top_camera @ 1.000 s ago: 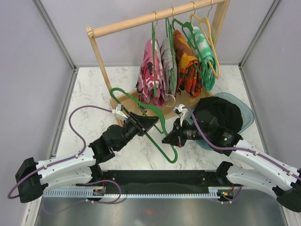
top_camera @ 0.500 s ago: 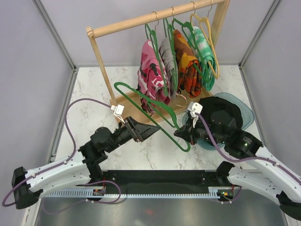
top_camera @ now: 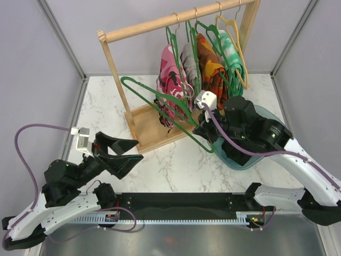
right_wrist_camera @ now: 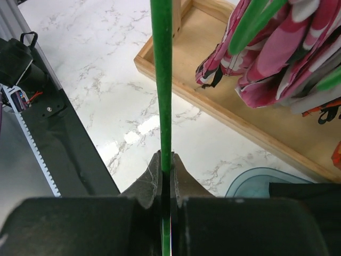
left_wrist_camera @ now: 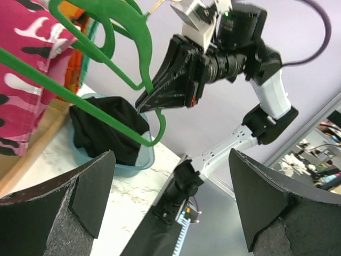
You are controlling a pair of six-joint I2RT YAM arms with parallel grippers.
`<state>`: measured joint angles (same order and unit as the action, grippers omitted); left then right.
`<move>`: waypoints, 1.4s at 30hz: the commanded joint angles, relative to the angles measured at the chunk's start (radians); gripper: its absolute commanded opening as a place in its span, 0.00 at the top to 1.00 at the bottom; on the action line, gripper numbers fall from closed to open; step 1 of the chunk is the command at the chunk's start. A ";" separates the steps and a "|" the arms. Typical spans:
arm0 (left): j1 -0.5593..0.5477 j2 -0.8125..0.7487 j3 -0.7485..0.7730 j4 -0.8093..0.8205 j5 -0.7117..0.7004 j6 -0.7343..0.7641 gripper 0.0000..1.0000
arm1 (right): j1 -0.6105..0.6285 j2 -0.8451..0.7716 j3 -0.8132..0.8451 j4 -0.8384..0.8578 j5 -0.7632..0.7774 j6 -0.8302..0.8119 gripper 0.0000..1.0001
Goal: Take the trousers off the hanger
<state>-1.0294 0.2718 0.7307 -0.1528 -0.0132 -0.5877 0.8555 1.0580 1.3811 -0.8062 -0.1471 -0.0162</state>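
My right gripper (right_wrist_camera: pixel 166 160) is shut on the thin bar of a bare green hanger (top_camera: pixel 126 81), holding it up in front of the rack. My left gripper (top_camera: pixel 138 149) is open with nothing in it, high at the near left, well apart from the hanger. The plain black trousers (left_wrist_camera: pixel 106 133) lie bunched in a blue tub (left_wrist_camera: pixel 139 160). On the rail hang the pink camouflage trousers (top_camera: pixel 170 74), the grey trousers (top_camera: pixel 189 64), the orange-patterned trousers (top_camera: pixel 210 69) and the green-white trousers (top_camera: pixel 232 48), each on its own hanger.
The wooden rack (top_camera: pixel 154 24) stands at the back on a flat wooden base (right_wrist_camera: pixel 240 122). The blue tub's rim (top_camera: pixel 234 160) lies under my right arm at the right. Grey walls close in the marble table (top_camera: pixel 176 170) on three sides.
My left gripper opened, let go of the green hanger and drew back to the near left. My right gripper carried the hanger up and back toward the rack.
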 commanded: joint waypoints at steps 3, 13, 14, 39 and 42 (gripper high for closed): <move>-0.001 -0.086 0.024 -0.180 -0.083 0.115 0.05 | 0.007 0.161 0.274 -0.096 0.066 0.064 1.00; -0.001 -0.196 0.013 -0.237 -0.129 0.114 0.04 | 0.020 0.381 0.574 -0.174 0.141 0.147 1.00; -0.001 -0.201 0.010 -0.238 -0.134 0.115 0.04 | 0.027 0.414 0.638 -0.175 0.139 0.154 1.00; -0.001 -0.264 0.004 -0.255 -0.166 0.097 0.03 | 0.025 0.870 1.158 -0.074 0.167 0.176 1.00; -0.001 -0.264 -0.004 -0.257 -0.169 0.095 0.02 | 0.017 0.908 1.182 -0.059 0.170 0.153 1.00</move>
<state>-1.0290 0.0174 0.7372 -0.4179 -0.1589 -0.5198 0.8806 1.9446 2.5031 -0.9569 -0.0162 0.1677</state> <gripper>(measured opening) 0.974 0.037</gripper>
